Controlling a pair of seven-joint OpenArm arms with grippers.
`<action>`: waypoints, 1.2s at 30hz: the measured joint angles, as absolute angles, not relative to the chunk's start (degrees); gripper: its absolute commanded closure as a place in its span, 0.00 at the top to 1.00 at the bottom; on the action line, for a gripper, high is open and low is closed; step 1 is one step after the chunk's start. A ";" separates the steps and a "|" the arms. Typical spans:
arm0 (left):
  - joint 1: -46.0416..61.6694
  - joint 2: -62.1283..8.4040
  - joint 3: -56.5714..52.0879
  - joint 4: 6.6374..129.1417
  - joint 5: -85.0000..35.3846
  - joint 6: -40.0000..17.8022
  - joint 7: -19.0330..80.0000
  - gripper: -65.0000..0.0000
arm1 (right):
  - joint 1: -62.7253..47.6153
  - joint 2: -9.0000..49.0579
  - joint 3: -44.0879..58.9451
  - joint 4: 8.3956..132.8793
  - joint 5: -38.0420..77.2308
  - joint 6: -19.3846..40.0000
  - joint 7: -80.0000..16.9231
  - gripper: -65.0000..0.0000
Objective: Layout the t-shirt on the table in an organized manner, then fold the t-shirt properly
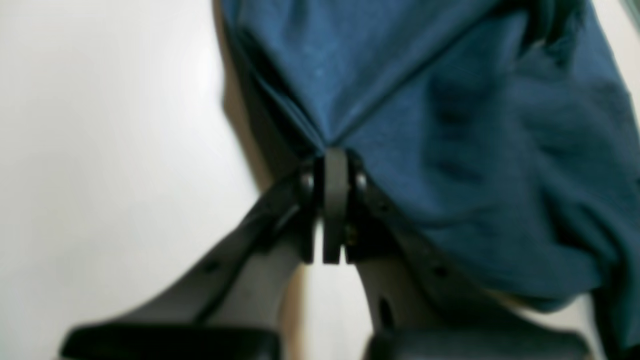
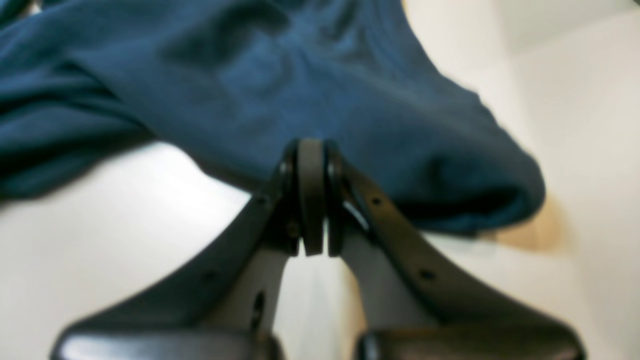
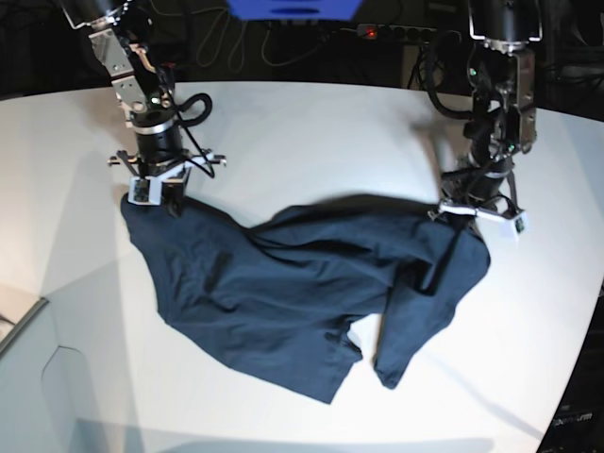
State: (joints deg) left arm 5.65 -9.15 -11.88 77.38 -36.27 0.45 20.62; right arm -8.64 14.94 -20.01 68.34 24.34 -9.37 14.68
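Observation:
The dark navy t-shirt [image 3: 283,283] lies rumpled on the white table [image 3: 311,132], between both arms. Its lower part is bunched and folded over itself. At the shirt's left corner in the base view, my right gripper [image 3: 152,202] is shut but empty over the cloth. In the right wrist view the closed right gripper [image 2: 311,144] is over an edge of the t-shirt [image 2: 280,75]. My left gripper [image 3: 469,217] holds the shirt's right corner. In the left wrist view the left gripper [image 1: 334,151] is shut where creases in the t-shirt [image 1: 450,125] meet.
A pale grey box corner [image 3: 28,326] juts in at the lower left of the base view. Dark cables [image 3: 236,42] and a power strip [image 3: 406,31] run behind the table's far edge. The table's curved edge [image 3: 576,359] falls away at the right.

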 measured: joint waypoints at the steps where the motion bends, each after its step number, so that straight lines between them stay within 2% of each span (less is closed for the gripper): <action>1: 6.02 -9.69 -11.86 78.85 -36.27 0.27 20.71 0.00 | -8.82 15.07 -19.25 68.34 24.32 -9.30 14.55 0.13; 4: 6.42 -10.55 -11.79 81.25 -36.27 -0.05 20.51 0.01 | -9.41 15.51 -15.31 68.34 24.38 -9.34 12.12 0.30; 6: 7.22 -10.61 -11.90 81.54 -36.27 0.27 20.58 0.06 | -10.22 15.53 -13.02 68.77 24.36 -9.37 11.51 0.40; 9: 7.77 -10.33 -11.84 81.36 -36.27 0.47 20.82 0.18 | -11.68 15.42 -11.22 70.61 24.32 -9.32 11.29 0.47; 12: 8.12 -10.50 -11.88 81.32 -36.27 0.43 20.62 0.32 | -12.27 15.42 -9.45 71.75 24.32 -9.28 11.07 0.48; 15: 9.32 -10.44 -11.90 81.32 -36.27 0.47 20.51 0.39 | -12.25 16.84 -9.67 71.77 24.29 -9.26 11.14 0.49; 24: 10.26 -10.46 -11.90 75.48 -36.51 0.43 20.12 0.40 | -12.03 17.80 -9.54 71.64 24.29 -9.23 11.14 0.49; 36: 6.48 -10.44 -11.94 71.05 -36.16 0.45 19.94 0.40 | -11.79 17.93 -9.47 71.64 24.29 -9.23 11.16 0.49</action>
State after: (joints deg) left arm 6.48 -10.44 -11.94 71.05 -36.16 0.45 19.94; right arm -11.79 17.93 -9.47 71.64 24.29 -9.23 11.16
